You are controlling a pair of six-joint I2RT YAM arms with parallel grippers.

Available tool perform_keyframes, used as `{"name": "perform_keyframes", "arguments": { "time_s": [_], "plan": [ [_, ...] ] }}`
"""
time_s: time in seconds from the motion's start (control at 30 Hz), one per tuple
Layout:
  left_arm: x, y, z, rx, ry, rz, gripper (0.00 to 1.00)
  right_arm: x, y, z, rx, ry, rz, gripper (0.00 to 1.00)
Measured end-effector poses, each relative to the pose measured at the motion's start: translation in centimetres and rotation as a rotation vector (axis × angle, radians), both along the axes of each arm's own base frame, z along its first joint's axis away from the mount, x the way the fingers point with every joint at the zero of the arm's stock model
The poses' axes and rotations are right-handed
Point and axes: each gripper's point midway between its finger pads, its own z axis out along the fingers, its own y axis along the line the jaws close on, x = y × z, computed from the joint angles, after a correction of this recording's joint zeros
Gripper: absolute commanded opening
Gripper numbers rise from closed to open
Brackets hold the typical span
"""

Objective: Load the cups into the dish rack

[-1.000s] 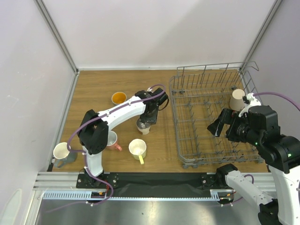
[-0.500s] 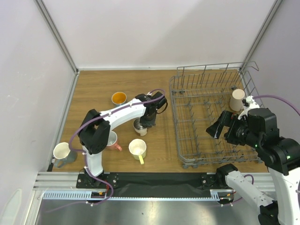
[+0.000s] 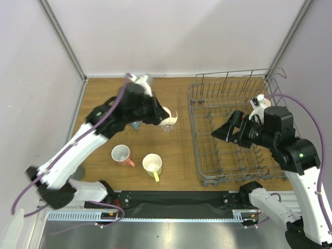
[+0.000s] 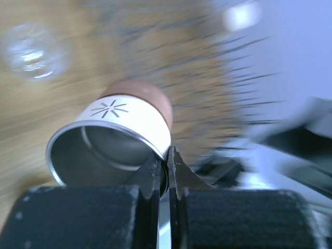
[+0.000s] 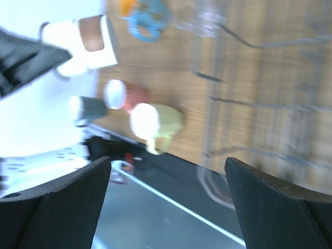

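My left gripper (image 3: 164,116) is shut on the rim of the small steel cup (image 4: 124,136), which has a white sleeve and a brown base, and holds it in the air left of the dish rack (image 3: 207,106). The jaws (image 4: 167,155) pinch its wall. The clear glass (image 3: 167,127) stands below it. The blue cup (image 3: 136,125) shows partly under the arm. The pink cup (image 3: 121,154) and yellow-cream cup (image 3: 152,164) stand near the front. My right gripper (image 3: 226,130) is open and empty over the rack. The right wrist view shows the grey-blue cup (image 5: 89,108). The beige cup is partly hidden.
The wire rack fills the right half of the wooden table (image 3: 104,104). White walls enclose the back and both sides. The black base rail (image 3: 171,199) runs along the near edge. My left arm (image 3: 83,148) crosses over the left part of the table.
My left gripper has lifted the steel cup off the table and swung up and toward the back. My right gripper has moved left over the rack, partly covering the beige cup.
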Motion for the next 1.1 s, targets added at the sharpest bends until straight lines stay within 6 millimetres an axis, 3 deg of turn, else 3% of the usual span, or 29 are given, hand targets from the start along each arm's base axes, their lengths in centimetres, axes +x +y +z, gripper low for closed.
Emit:
{"name": "perform_keyframes", "arguments": {
  "time_s": [0.07, 0.17, 0.33, 0.5, 0.6, 0.83, 1.1],
  "plan": [
    [-1.6, -0.1, 3.7, -0.19, -0.057, -0.012, 0.0, 0.7, 1.5, 1.0, 0.083, -0.015, 0.03, 1.0],
    [-3.6, -0.3, 6.7, -0.455, -0.095, -0.023, 0.0, 1.8, 3.4, 2.9, 0.213, -0.045, 0.062, 1.0],
    [-4.5, -1.0, 6.8, -0.778, -0.025, 0.01, 0.0, 3.3, 5.6, 6.0, 0.419, -0.083, 0.091, 1.0],
    [-3.9, -1.9, 4.8, -0.94, 0.088, 0.071, 0.0, 4.0, 7.4, 8.6, 0.54, -0.12, 0.128, 1.0],
    [-4.1, -2.0, 6.6, -1.036, 0.084, 0.072, 0.01, 3.8, 9.3, 8.8, 0.557, -0.11, 0.177, 1.0],
    [-5.0, -0.9, 12.1, -1.252, 0.009, 0.056, 0.0, 3.4, 13.0, 7.3, 0.525, -0.065, 0.201, 1.0],
    [-5.0, -0.5, 13.1, -1.323, -0.003, 0.083, 0.0, 4.2, 13.3, 9.2, 0.556, -0.153, 0.151, 1.0]
  ]
}}
